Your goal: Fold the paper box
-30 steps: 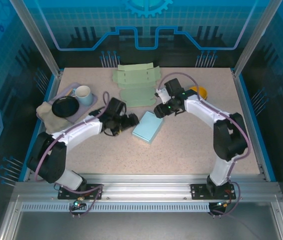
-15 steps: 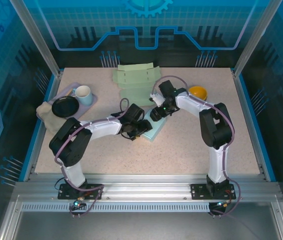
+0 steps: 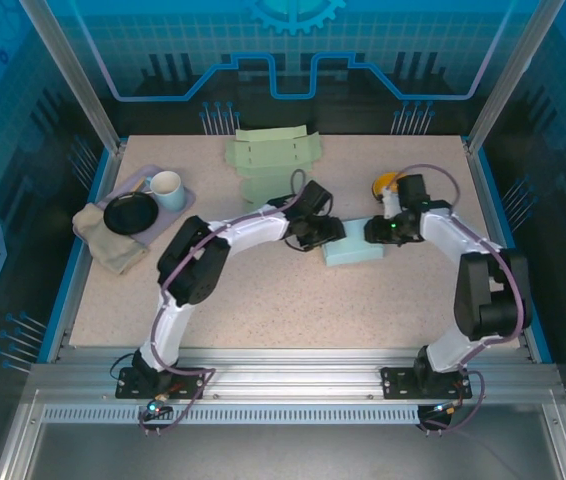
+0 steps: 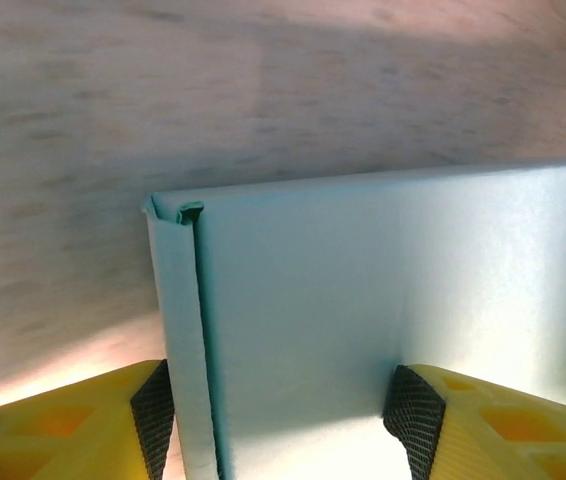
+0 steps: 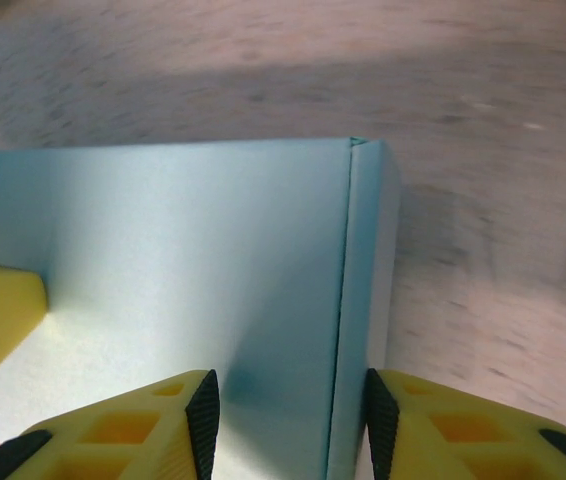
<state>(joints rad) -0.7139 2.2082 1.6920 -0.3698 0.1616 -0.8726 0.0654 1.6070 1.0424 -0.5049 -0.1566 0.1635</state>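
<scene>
Both arms have slid the pale-blue paper box [image 3: 354, 250] toward frame right. The left tool [image 3: 328, 235] and right tool [image 3: 371, 232] straddle its ends, jaws apart, grip unclear. It seems light, crushable card, best held by the folded edges.

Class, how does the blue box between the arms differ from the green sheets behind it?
The blue box is folded into a closed shape; the green sheets lie flat, unfolded. The blue box sits mid-table between the left gripper and right gripper; the green sheets lie by the far edge, clear of both. Both look like thin card.
</scene>
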